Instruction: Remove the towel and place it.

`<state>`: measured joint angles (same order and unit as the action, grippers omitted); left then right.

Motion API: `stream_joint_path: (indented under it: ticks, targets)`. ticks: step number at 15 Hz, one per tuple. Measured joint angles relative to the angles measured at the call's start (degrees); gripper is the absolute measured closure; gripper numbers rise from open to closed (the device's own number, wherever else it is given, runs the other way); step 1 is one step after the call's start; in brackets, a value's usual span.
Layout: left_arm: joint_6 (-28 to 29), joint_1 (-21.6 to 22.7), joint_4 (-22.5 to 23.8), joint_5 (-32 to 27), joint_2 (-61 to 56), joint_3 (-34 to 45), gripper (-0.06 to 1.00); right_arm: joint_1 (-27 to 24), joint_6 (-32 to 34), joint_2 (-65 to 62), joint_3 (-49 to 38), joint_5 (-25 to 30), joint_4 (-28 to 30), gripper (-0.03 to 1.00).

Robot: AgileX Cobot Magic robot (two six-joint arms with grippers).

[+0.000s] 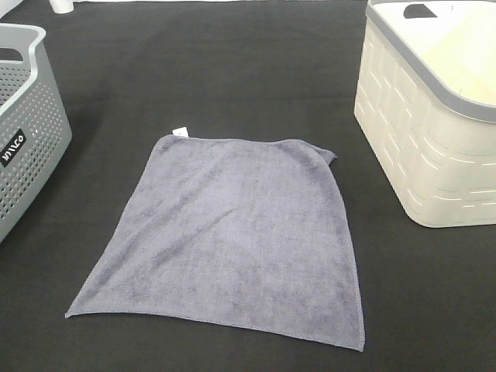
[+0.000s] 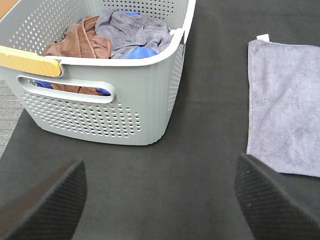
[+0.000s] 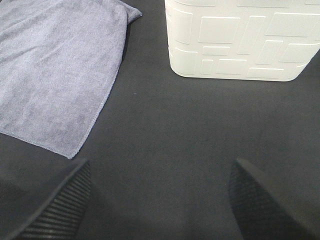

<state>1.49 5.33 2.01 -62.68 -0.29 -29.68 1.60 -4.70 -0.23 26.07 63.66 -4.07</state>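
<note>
1. Towel (image 1: 232, 232): grey-lavender terry, roughly square, nap fine and even, hem stitched all round. It lies spread flat on the black table cover (image 1: 232, 70), between the two baskets and touching neither. One far corner is folded over slightly; a small white tag (image 1: 179, 132) sticks out at the other far corner.
2. Grey basket (image 2: 125, 100), robot's left: plastic, walls perforated with small round holes, slot handle, rounded rim, pale wooden grip on one edge. It holds crumpled cloths, brown (image 2: 80, 40), grey and blue.
3. Cream basket (image 1: 426, 147), robot's right: plastic, walls moulded with raised rectangular blocks, grey rim band, handle cut-out. Interior looks bare in the overhead view.
4. Surface: matte black fabric, faintly woven, covering the whole table.
5. Left gripper (image 2: 160, 200): ribbed black fingers spread wide, nothing between them, above bare cover beside the grey basket.
6. Right gripper (image 3: 160, 200): ribbed fingers likewise spread wide and holding nothing, above bare cover near the towel's edge and the cream basket.
</note>
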Motion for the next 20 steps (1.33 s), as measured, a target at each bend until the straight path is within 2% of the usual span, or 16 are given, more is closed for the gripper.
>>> stream_joint_path:
  ticks: [5,20]
  targets:
    - [0.0,-3.5,-1.3,0.0,0.0,0.0,0.18,0.0,0.0,0.0,0.0,0.0,0.0,0.23]
    - [0.1,-3.8,-2.0,0.6,0.0,0.0,0.18,0.0,0.0,0.0,0.0,-0.1,-0.1,0.23]
